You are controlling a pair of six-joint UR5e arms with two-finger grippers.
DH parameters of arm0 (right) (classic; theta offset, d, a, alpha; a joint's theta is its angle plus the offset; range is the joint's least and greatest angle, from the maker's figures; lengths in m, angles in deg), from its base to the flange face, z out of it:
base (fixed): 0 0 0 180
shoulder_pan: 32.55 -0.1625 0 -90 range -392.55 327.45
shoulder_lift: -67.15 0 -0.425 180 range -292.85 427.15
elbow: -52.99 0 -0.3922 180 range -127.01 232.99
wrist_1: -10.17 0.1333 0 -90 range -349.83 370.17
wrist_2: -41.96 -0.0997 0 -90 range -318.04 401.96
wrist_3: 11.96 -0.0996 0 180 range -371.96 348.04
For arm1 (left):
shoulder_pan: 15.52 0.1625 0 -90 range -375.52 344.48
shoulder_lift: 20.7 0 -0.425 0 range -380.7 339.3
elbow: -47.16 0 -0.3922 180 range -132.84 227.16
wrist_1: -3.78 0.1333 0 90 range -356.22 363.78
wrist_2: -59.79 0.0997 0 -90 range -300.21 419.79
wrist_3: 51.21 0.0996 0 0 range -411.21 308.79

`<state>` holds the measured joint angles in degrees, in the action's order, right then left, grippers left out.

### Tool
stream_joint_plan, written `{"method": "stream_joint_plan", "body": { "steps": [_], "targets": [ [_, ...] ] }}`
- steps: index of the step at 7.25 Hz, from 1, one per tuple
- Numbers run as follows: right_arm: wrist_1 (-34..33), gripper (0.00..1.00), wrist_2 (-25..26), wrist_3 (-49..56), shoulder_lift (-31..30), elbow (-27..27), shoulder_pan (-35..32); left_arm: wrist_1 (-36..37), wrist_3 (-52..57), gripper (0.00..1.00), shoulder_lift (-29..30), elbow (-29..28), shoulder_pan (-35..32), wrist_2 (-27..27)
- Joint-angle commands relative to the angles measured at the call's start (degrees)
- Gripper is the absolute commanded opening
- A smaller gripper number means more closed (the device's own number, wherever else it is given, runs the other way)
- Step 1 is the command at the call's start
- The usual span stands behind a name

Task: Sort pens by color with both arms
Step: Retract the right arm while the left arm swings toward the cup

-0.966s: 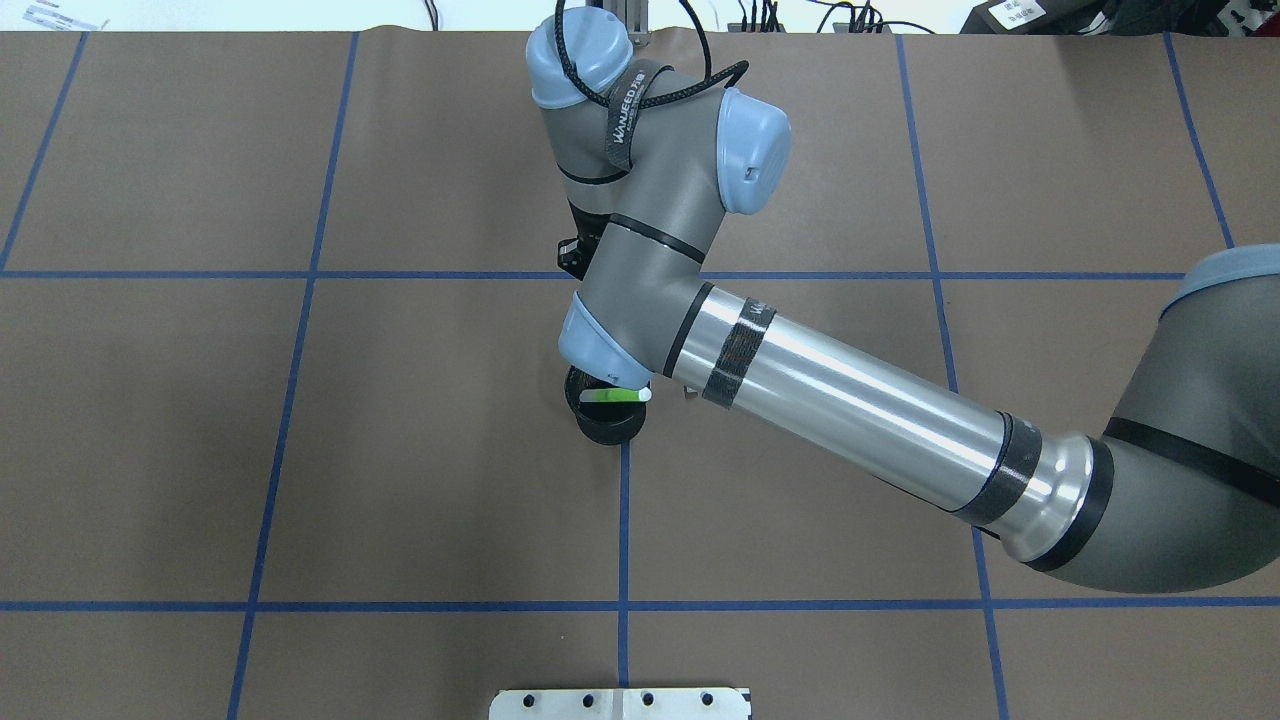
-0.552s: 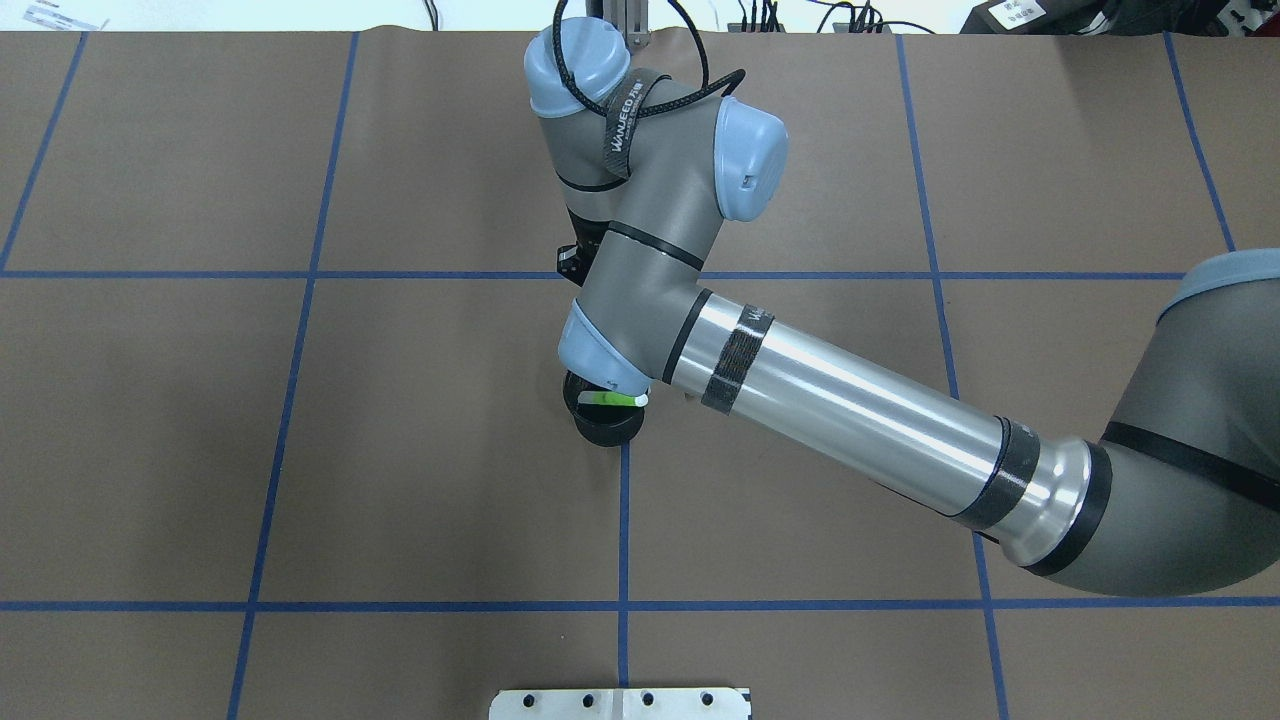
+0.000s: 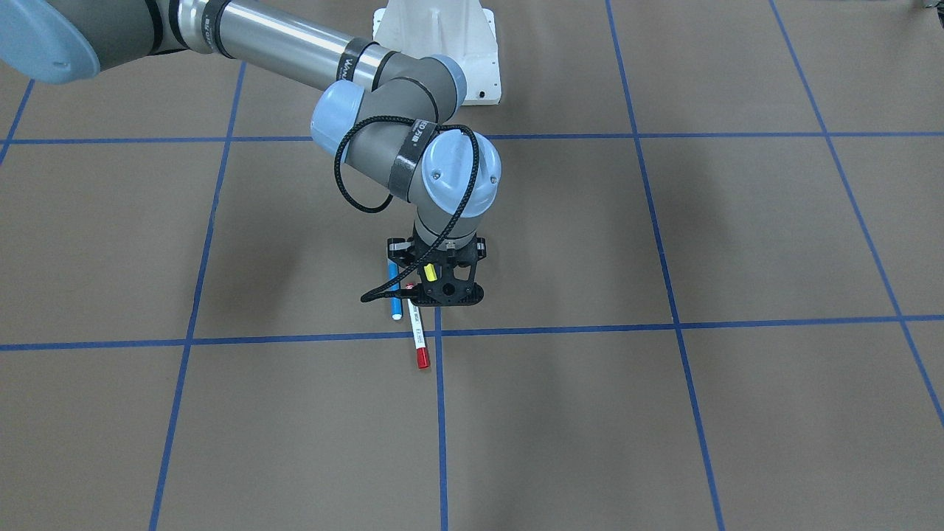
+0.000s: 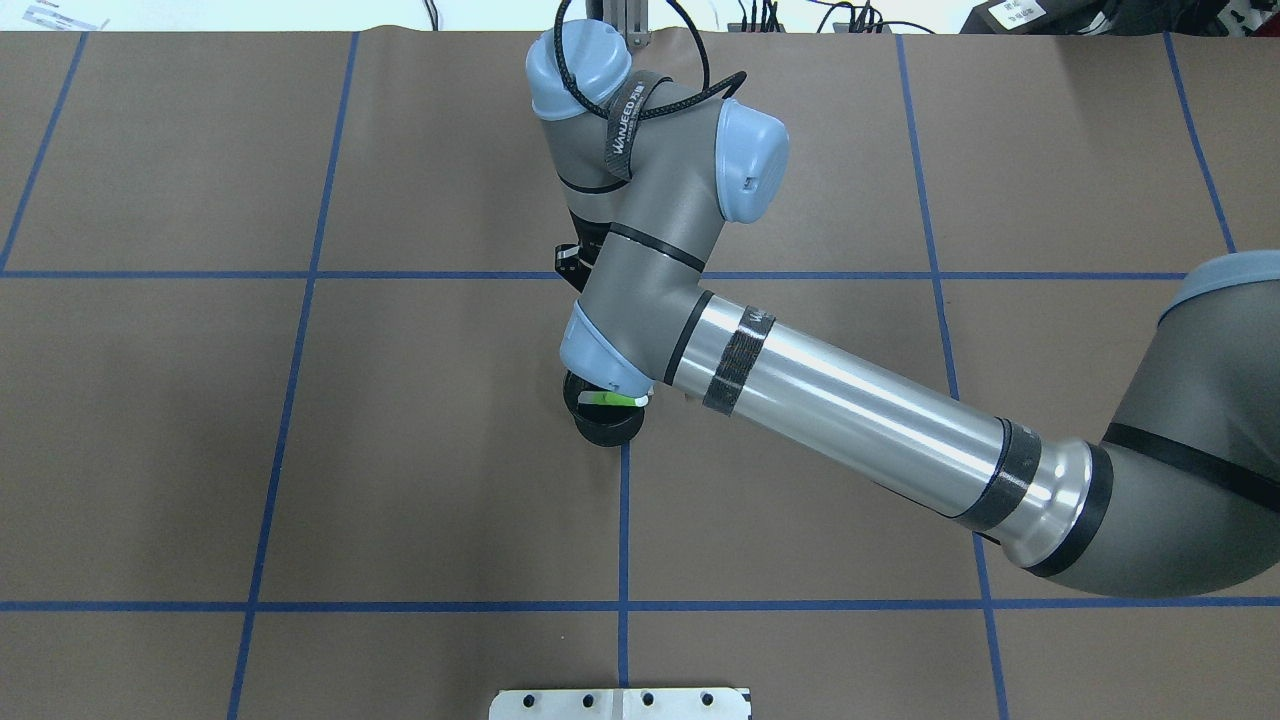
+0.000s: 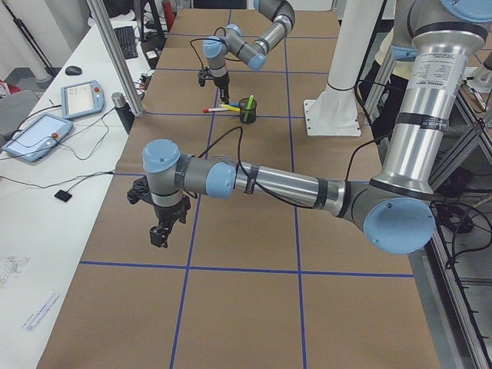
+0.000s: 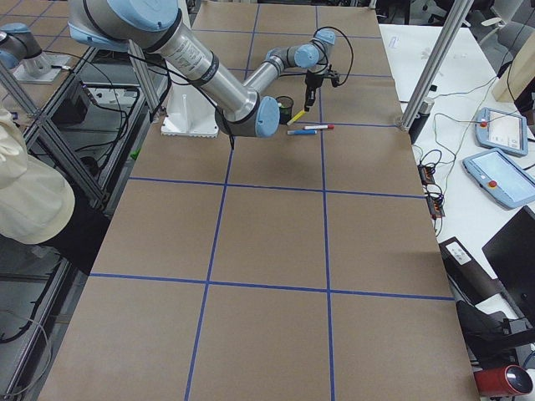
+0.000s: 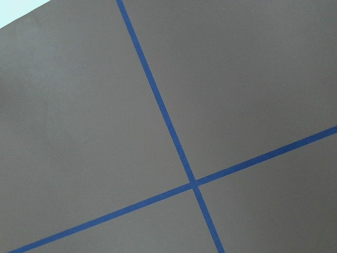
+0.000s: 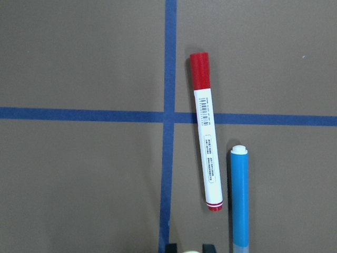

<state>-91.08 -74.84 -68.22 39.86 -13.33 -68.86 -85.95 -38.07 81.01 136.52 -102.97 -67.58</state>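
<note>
My right gripper (image 3: 445, 296) hangs fingers-down above a group of pens on the brown table and is partly open around a pen. In the right wrist view a red-capped white pen (image 8: 206, 132) and a blue pen (image 8: 239, 200) lie side by side just ahead of the fingertips. A yellow pen (image 3: 429, 271) is between the gripper's fingers, partly hidden. A green pen (image 4: 612, 398) stands in a black cup (image 4: 605, 428) under the right wrist. My left gripper (image 5: 159, 234) hovers over bare table far from the pens. It is open.
The white pedestal base (image 3: 442, 44) stands behind the pens. Blue tape lines (image 7: 174, 142) cross the brown table cover. Tablets and cables lie on the white bench (image 5: 46, 131) beside the table.
The right arm's wrist has shifted slightly and covers a little more of the green pen. The pens and the cup have not moved.
</note>
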Motion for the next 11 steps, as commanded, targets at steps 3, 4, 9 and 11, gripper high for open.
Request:
{"method": "stream_joint_plan", "body": {
  "steps": [3, 4, 9, 11],
  "targets": [
    [-0.09, 0.99, -1.66, 1.05, -6.58, -10.26, -3.75, 1.21, -16.66, 0.99, 2.70, 6.06, 1.13, -2.43],
    [-0.09, 0.99, -2.54, 2.97, -14.20, -17.72, -5.77, 5.91, -22.31, 0.99, 3.49, 11.23, 4.71, -2.36],
    [-5.42, 0.99, -6.16, 27.97, -36.23, -36.05, -19.29, 22.83, -60.51, 0.99, 16.48, 27.53, 26.31, 3.34],
    [-7.73, 0.99, -6.16, 41.60, -42.11, -37.40, -25.27, 25.28, -77.22, 0.99, 24.02, 27.45, 38.52, 9.30]
  ]
}}
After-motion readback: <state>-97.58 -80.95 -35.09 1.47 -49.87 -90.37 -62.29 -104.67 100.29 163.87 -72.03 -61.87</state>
